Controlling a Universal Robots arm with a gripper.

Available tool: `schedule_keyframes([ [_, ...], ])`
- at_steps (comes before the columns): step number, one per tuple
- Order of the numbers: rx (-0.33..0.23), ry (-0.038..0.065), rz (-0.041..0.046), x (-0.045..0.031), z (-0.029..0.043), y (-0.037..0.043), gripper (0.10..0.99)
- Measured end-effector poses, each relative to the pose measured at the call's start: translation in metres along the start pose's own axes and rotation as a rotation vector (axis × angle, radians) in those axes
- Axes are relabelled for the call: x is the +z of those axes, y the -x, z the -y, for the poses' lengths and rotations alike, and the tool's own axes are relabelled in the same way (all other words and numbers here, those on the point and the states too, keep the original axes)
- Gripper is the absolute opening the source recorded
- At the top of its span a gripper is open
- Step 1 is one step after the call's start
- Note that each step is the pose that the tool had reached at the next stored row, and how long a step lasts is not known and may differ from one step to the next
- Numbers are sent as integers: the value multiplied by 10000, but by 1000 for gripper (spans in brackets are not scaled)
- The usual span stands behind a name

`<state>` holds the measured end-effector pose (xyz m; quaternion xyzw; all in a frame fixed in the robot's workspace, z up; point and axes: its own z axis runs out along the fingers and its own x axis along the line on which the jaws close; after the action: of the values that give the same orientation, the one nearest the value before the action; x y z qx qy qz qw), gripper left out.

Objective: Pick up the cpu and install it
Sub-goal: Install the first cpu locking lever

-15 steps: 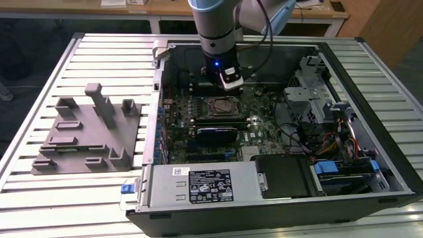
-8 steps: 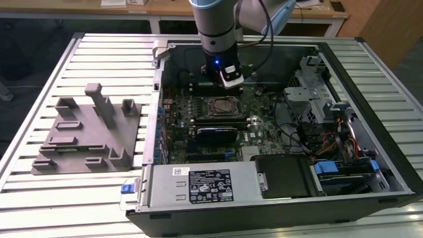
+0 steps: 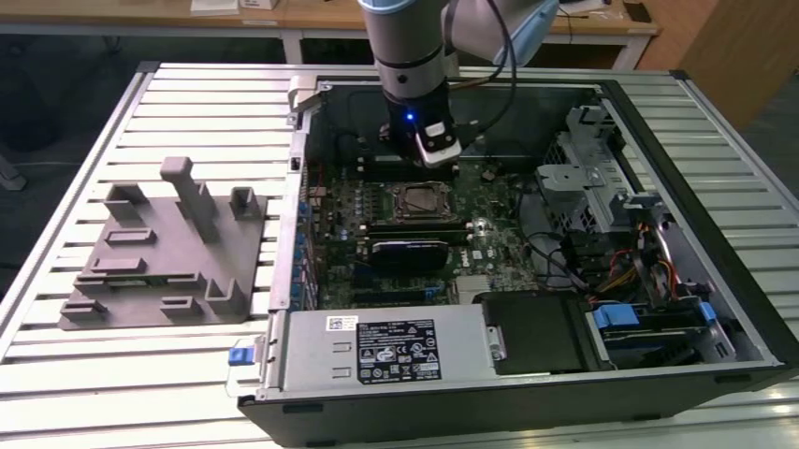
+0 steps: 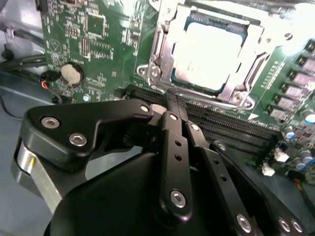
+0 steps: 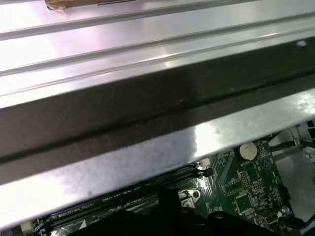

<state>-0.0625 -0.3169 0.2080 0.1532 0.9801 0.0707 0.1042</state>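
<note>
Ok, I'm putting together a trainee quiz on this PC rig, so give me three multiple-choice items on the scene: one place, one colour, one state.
1. Where is the cpu?
A) on the floor
B) in the socket on the motherboard
C) on a shelf

2. What colour is the motherboard?
A) red
B) blue
C) green

3. How is the computer case?
A) lying flat with its side open
B) standing upright and closed
C) wrapped in plastic

Answers:
1 B, its pale top sits inside the socket frame.
2 C, the board is green in both wrist views.
3 A, the exterior view looks straight onto its insides.
</note>
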Motion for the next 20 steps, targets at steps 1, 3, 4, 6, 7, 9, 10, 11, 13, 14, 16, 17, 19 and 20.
schedule_keyframes([
  [1, -18, -77, 23, 0, 0, 1, 106],
  [3, -48, -202, 61, 1, -1, 4, 106],
  [4, -64, -267, 82, 1, -2, 7, 106],
  [6, -95, -406, 123, 2, -3, 10, 106],
  [7, -110, -464, 141, 3, -4, 13, 106],
  [9, -134, -571, 172, 4, -5, 18, 106],
  [10, -147, -629, 189, 4, -6, 20, 106],
  [11, -161, -690, 207, 5, -7, 22, 106],
  [13, -192, -824, 246, 6, -8, 26, 106],
  [14, -206, -884, 263, 6, -8, 28, 106],
  [16, -241, -1025, 299, 8, -11, 35, 106],
  [17, -254, -1081, 312, 9, -11, 38, 106],
  [19, -258, -1103, 317, 9, -11, 39, 106],
  [20, -258, -1105, 317, 9, -11, 39, 106],
])
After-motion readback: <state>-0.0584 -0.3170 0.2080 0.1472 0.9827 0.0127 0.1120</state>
